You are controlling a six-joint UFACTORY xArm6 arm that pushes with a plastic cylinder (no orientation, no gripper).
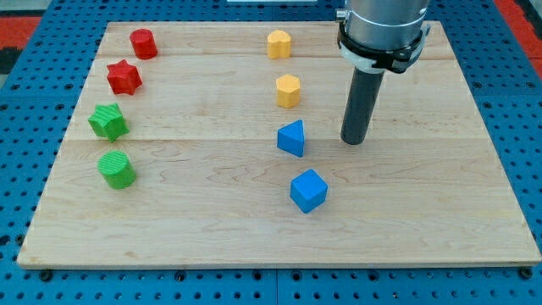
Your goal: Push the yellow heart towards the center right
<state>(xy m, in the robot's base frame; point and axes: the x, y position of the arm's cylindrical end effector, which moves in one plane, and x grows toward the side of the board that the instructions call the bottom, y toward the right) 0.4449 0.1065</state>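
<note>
The yellow heart (279, 43) lies near the view's top, around the board's middle. My tip (354, 141) rests on the board to the right of and below the heart, well apart from it. A yellow hexagon-like block (289, 91) lies just below the heart, up and to the left of my tip. A blue triangular block (291, 138) sits directly left of my tip, with a clear gap between them.
A blue cube (308, 191) lies below and left of my tip. On the view's left are a red cylinder (143, 43), a red star (124, 78), a green star (108, 122) and a green cylinder (116, 169). The wooden board (440, 195) sits on a blue pegboard.
</note>
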